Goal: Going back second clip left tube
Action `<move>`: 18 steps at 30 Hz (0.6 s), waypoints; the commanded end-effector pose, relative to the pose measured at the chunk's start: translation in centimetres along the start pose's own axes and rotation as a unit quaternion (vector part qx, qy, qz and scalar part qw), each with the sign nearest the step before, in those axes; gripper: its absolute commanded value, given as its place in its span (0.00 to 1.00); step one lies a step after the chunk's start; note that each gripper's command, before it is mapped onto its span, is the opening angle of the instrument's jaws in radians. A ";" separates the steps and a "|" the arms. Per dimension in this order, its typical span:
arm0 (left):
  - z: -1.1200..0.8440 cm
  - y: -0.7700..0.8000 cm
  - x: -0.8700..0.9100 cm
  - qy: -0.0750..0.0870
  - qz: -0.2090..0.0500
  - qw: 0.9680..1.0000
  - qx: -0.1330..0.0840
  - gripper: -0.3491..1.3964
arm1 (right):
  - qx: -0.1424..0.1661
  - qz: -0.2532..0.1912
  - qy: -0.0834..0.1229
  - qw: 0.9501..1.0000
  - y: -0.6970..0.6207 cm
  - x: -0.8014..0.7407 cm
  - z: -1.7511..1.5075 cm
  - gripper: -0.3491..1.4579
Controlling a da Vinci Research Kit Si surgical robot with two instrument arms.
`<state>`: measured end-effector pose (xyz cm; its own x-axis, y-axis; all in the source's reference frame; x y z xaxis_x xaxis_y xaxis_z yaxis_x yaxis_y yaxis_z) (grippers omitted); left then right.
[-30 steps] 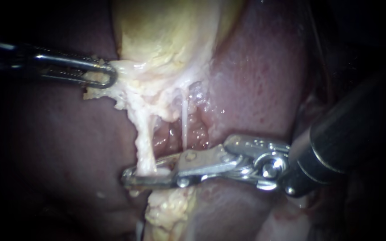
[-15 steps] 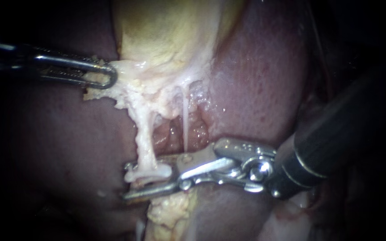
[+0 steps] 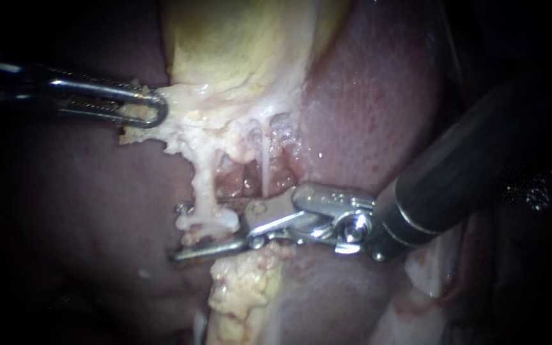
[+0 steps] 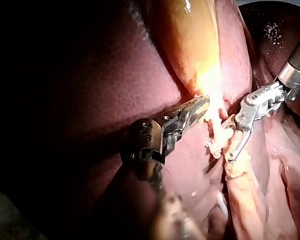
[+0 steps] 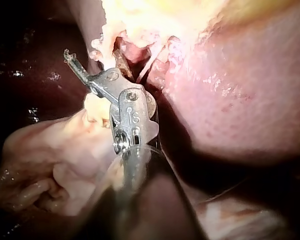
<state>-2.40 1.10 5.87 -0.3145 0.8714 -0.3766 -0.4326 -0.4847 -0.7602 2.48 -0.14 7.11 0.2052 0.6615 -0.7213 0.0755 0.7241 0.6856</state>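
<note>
The right instrument [image 3: 185,231] has released: its jaws, clamped on the left tube [image 3: 204,185] a second ago, now gape around it, leaving a whitish clip [image 3: 215,222] low on it. Backing out looks clear. The left instrument [image 3: 153,108] keeps the gallbladder [image 3: 237,45] edge pinched between its jaws.

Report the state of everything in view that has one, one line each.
gallbladder: stretched, lower edge gripped.
left tube: taut, uncut.
right tube: taut, uncut.
left tool: shut on the gallbladder edge.
right tool: open, the left tube between its jaws.
</note>
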 end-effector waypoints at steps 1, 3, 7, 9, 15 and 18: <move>0.00 0.02 0.00 0.000 0.000 1.000 0.000 0.00 | -0.001 0.000 0.000 1.000 0.03 -0.01 -0.01 0.47; 0.01 0.05 0.00 0.000 0.000 1.000 0.001 0.00 | -0.004 -0.002 0.001 1.000 0.05 -0.01 -0.02 0.47; 0.01 0.09 0.00 0.002 -0.001 1.000 0.003 0.00 | -0.008 -0.002 0.001 1.000 0.08 -0.01 -0.04 0.47; 0.01 0.10 0.00 0.001 -0.001 1.000 0.002 0.00 | -0.010 -0.001 0.002 1.000 0.09 -0.01 -0.06 0.47; 0.01 0.10 0.00 0.001 -0.001 1.000 0.002 0.00 | -0.014 -0.001 0.002 1.000 0.13 -0.01 -0.11 0.47; 0.01 0.09 0.00 0.001 -0.001 1.000 0.002 0.00 | -0.015 0.000 0.003 1.000 0.14 -0.02 -0.14 0.47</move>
<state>-2.45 1.05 5.80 -0.3116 0.8729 -0.3754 -0.4368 -0.4825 -0.7593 2.34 -0.02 7.21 0.1996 0.6622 -0.7222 0.0444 0.7302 0.6818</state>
